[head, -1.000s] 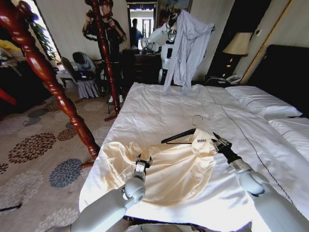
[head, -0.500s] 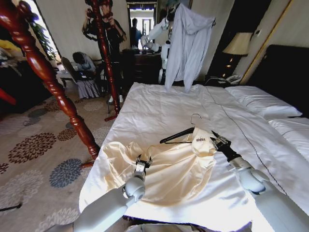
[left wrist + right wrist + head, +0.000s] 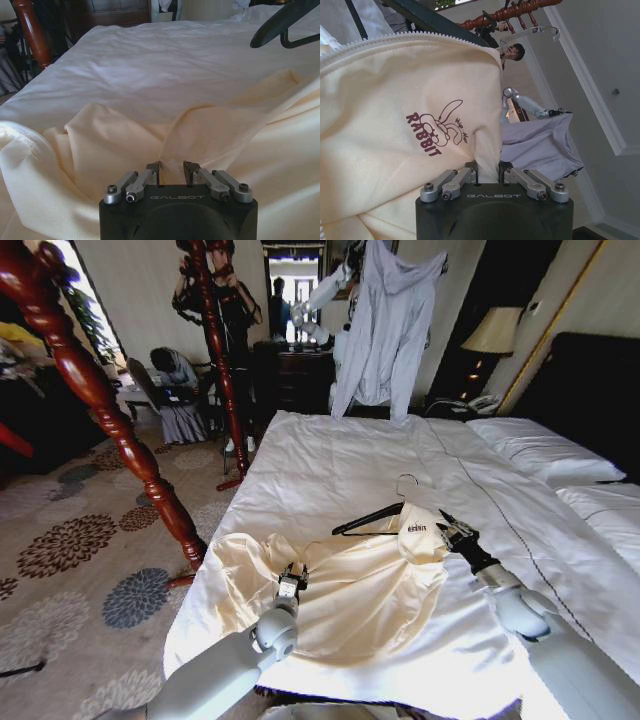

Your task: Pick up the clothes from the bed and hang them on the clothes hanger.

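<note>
The clothes (image 3: pixel 350 605), a wrinkled cream-yellow garment, lie spread on the near part of the bed (image 3: pixel 330 460). My left gripper (image 3: pixel 292 577) is closing on a raised fold near the garment's left side; the left wrist view shows that fold (image 3: pixel 172 167) between the fingertips. My right gripper (image 3: pixel 450 531) is shut on the lifted collar end, whose printed rabbit logo (image 3: pixel 437 132) shows in the right wrist view. The black clothes hanger (image 3: pixel 368 519) with its silver hook (image 3: pixel 407 483) lies on the duvet right behind the collar, partly tucked under it.
A dark red carved clothes rack stands on the floor left of the bed. White pillows (image 3: pixel 540 450) and a dark headboard are at the right. At the bed's far end another robot holds up a grey-lavender garment (image 3: pixel 385 330). The patterned carpet lies to the left.
The grey-lavender garment in the background has been lifted higher. My two grippers and the cream garment have hardly moved; the collar end stays lifted.
</note>
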